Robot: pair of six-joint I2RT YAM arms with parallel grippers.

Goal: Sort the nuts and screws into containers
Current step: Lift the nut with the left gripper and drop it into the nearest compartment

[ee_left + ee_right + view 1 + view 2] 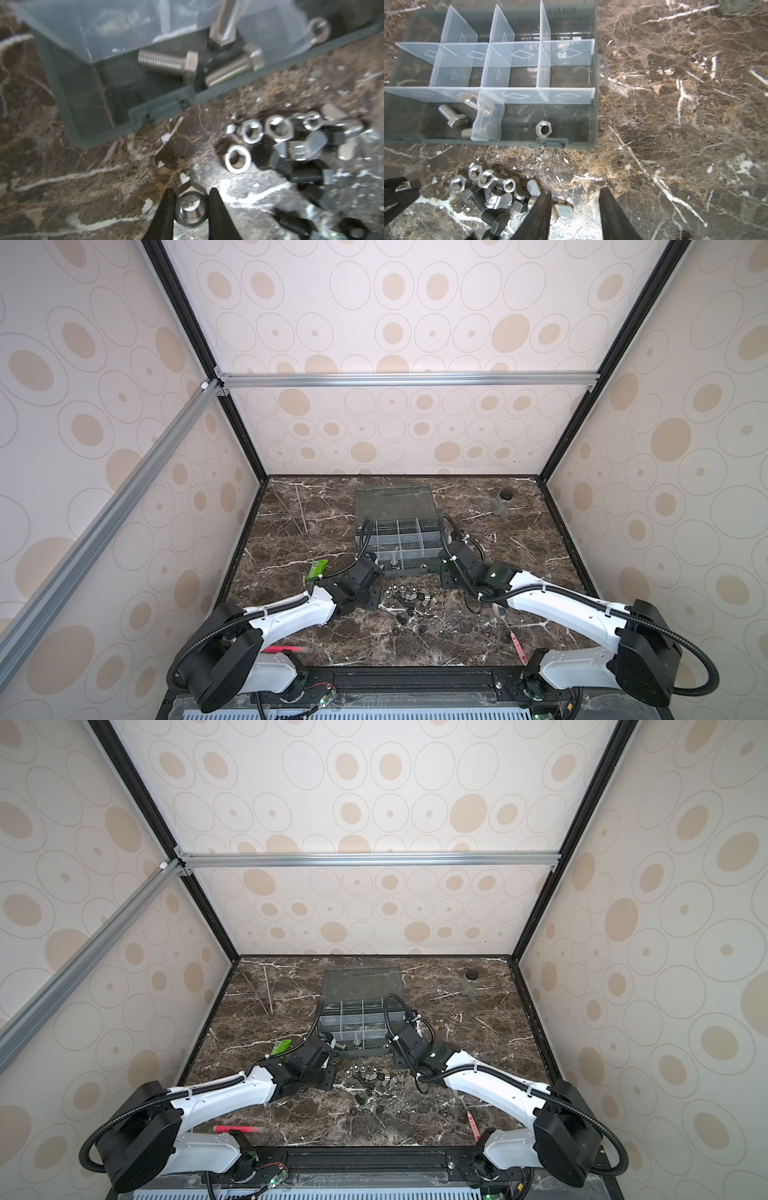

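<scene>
While dotted beige walls (395,323) enclosed the brown marble tabletop (519,539), the left gripper (191,190) pinched a silver nut (190,209) at seven o'clock of the organizer box (512,143), and the right gripper (575,190) gaped empty.

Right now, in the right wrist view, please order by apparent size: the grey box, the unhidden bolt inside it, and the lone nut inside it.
Largest: grey box, filling much of the view.
Next: bolt, clearly longer than the nut.
Smallest: nut, about as wide as the bolt's head.

No legible lettering or numbers, embossed diamond and triangle outlines on dividers (500,52)
</scene>
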